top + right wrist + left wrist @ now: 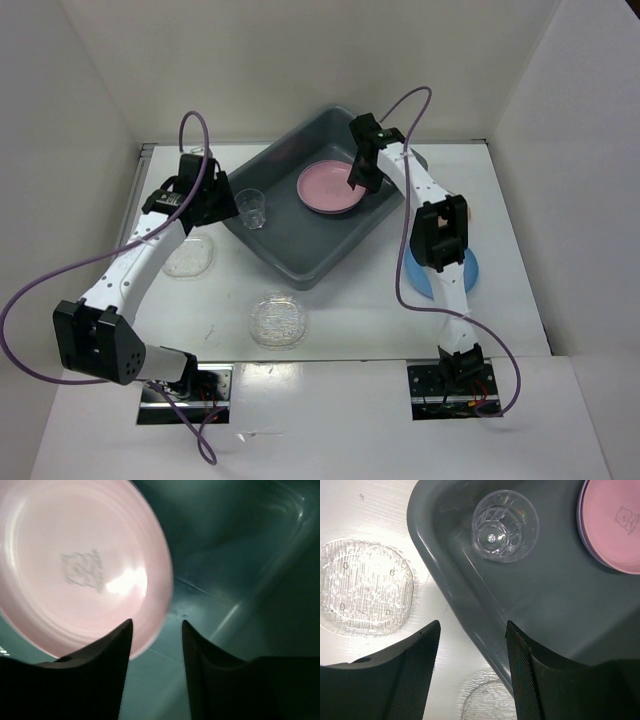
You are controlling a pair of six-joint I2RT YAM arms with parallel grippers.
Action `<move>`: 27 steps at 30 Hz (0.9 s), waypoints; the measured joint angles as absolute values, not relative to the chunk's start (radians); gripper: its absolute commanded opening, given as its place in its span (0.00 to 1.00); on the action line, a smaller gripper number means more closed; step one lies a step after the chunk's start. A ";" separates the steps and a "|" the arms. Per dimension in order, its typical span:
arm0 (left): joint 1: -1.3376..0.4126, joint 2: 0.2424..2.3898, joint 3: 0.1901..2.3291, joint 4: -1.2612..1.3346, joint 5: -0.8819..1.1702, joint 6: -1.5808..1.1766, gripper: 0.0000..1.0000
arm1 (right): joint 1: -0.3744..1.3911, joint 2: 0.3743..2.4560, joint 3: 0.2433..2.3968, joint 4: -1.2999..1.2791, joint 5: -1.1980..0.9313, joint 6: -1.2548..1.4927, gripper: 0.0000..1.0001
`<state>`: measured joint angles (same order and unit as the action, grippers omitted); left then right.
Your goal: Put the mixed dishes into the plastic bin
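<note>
A lab booth (plain white panels [90,90]) around a white table [350,325].

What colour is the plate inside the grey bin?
The plate is pink with a bear print; clearest in left wrist view.

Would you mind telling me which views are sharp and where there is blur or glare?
Top external: evenly lit and sharp. Left wrist: crisp on the clear cup and bin. Right wrist: soft and dim, with a glare patch on the pink plate.
</note>
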<state>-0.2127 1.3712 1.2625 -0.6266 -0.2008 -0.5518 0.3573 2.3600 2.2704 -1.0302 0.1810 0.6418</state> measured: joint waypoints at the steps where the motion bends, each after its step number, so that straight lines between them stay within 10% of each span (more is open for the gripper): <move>1: -0.213 1.371 1.260 -0.626 -0.201 -0.552 0.63 | 0.357 2.358 2.262 -1.031 0.181 0.638 0.52; 16: -0.213 1.371 1.238 -0.609 -0.183 -0.552 0.63 | 0.289 1.943 2.199 -1.038 0.259 0.554 0.73; 27: -0.213 1.371 1.234 -0.604 -0.169 -0.553 0.63 | -0.038 1.661 1.609 -1.087 0.383 0.541 0.73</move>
<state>-0.2127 1.3708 1.2339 -0.6037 -0.1692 -0.5526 -0.0383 1.6608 1.6089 -1.0866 0.3832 0.5407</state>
